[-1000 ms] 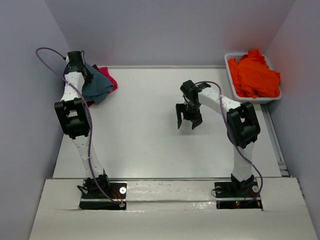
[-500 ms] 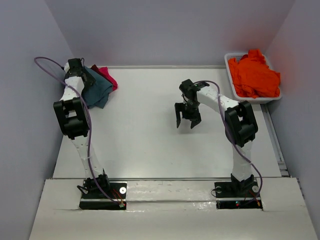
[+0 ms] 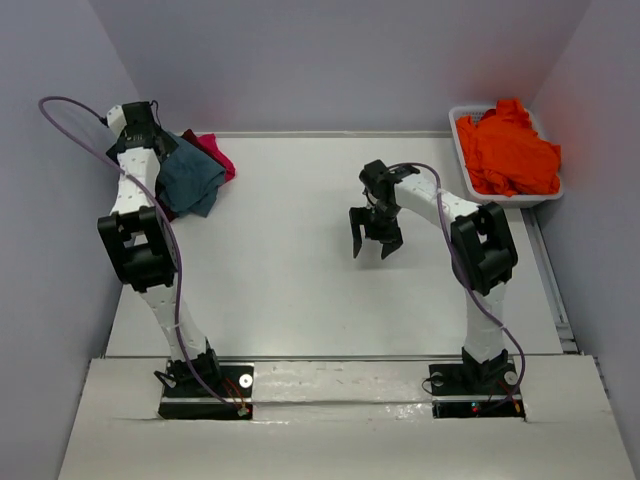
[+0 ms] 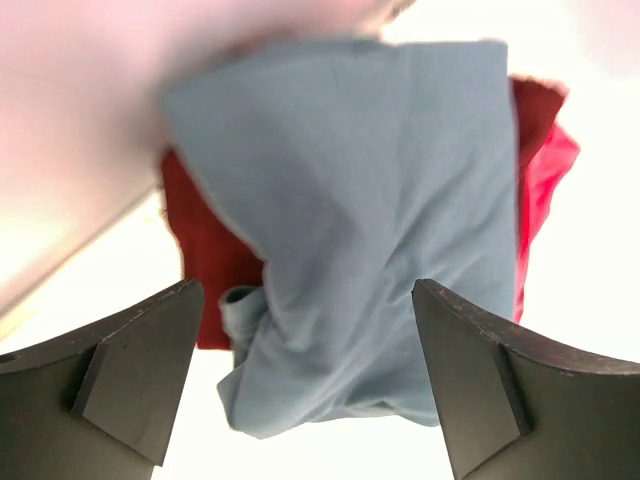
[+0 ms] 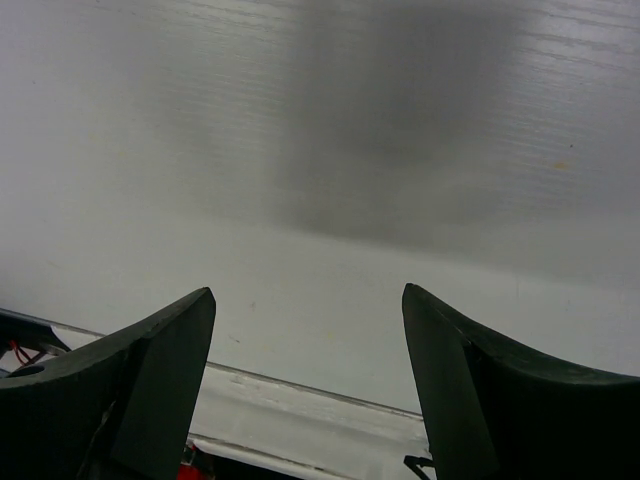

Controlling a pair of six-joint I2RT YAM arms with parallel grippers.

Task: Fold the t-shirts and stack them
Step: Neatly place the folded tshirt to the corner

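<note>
Pale lavender walls close in a white table (image 3: 300,280). At its far left corner lies a pile of t-shirts: the teal-blue shirt (image 3: 192,180) on top, loosely folded, with the maroon shirt (image 4: 205,260) showing under its left side and the pink shirt (image 3: 218,155) showing on its other side. The left hand (image 4: 305,300) hangs over this pile, its fingers spread wide and holding nothing. The right hand (image 3: 372,248) hovers above bare table near the middle, fingers also spread and empty. At the far right edge, the orange shirt (image 3: 508,150) sits crumpled in a white tub (image 3: 510,200), heaped above its rim.
</note>
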